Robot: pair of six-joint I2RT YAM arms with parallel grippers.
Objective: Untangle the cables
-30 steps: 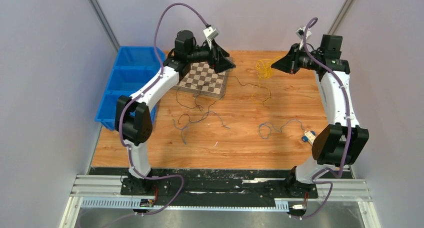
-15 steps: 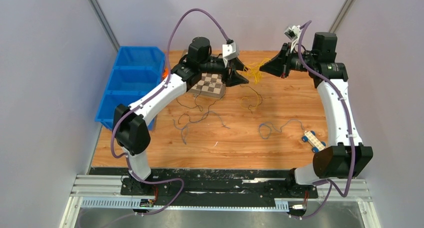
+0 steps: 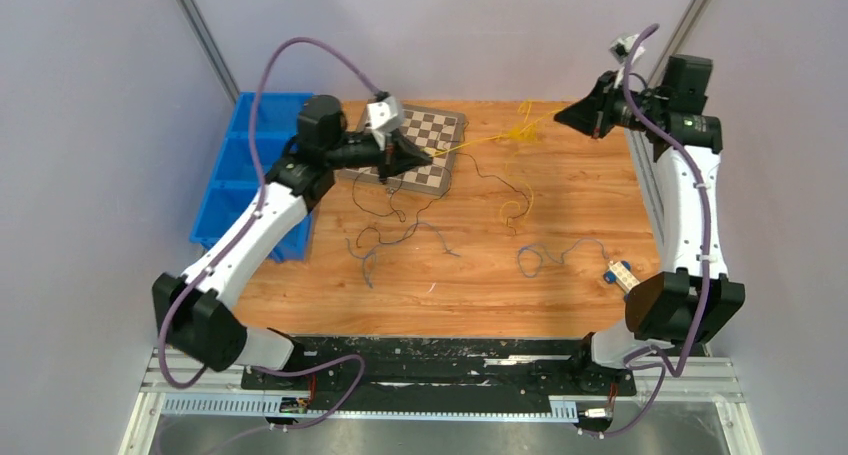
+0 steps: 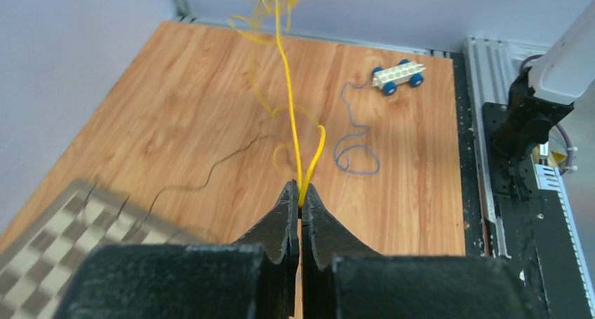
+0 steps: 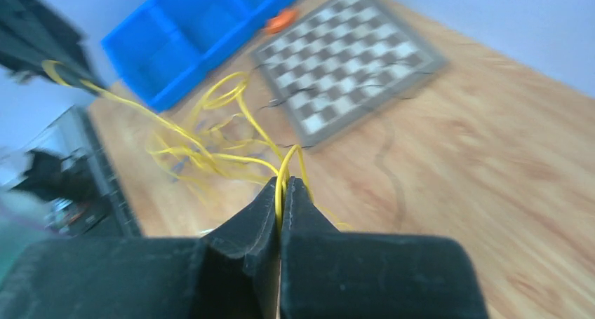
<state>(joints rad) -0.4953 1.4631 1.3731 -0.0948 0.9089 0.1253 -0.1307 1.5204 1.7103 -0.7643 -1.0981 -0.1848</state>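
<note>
A yellow cable [image 3: 480,141] is stretched in the air between my two grippers, with a small yellow wad [image 3: 521,131] near the right one and a loose strand [image 3: 515,210] trailing to the table. My left gripper [image 3: 432,155] is shut on one end of it [image 4: 288,87], over the checkerboard. My right gripper [image 3: 561,118] is shut on the yellow loops [image 5: 210,154] at the back right. A dark cable [image 3: 400,220] lies in curls on the wood. A blue-grey cable [image 3: 545,257] lies near the front right.
A checkerboard mat [image 3: 440,130] lies at the back centre. A blue bin [image 3: 250,165] with compartments stands along the left edge, with something orange [image 5: 281,19] at its end. A white toy car with blue wheels [image 3: 617,274] sits at the blue-grey cable's end.
My left gripper has shut on the yellow cable and drawn back to the left. The right gripper has pulled right and back, and the yellow strand between them is now taut.
</note>
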